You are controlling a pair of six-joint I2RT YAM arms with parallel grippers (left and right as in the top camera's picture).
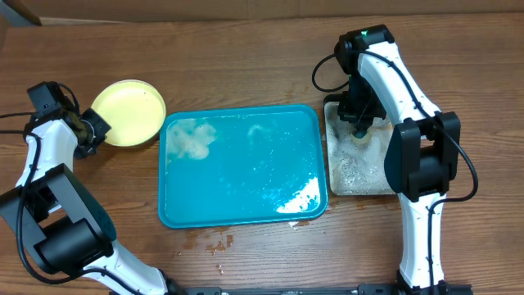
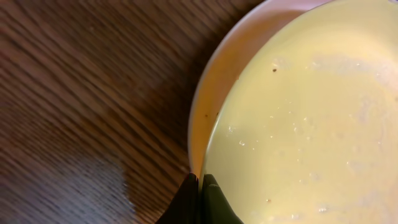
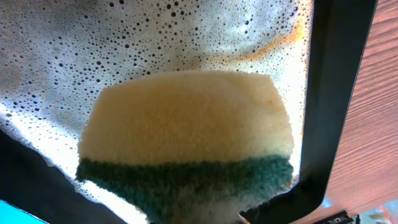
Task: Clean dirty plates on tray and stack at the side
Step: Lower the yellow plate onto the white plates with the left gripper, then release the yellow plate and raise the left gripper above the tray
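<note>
The large teal-blue rectangular plastic tray (image 1: 242, 222) lay mid-table, wet, with foam towards its far-left corner. Just off that corner, on the brown wooden table (image 1: 246, 49), sat the round pale yellow-green plate (image 1: 128, 112), stacked on a whitish plate (image 2: 208, 93) whose rim showed beneath it. The left pincer (image 2: 200, 200) was pinching the yellow-green plate's rim. The right pincer (image 1: 360, 131) was clamped on a yellow, green-backed sponge (image 3: 186, 124) over the small black tray of foamy water (image 1: 356, 176) beside the teal tray's right edge

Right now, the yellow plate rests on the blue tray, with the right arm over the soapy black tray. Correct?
No: the overhead view shows the yellow plate on the table beside the blue tray, with the right arm over the soapy black tray.
</note>
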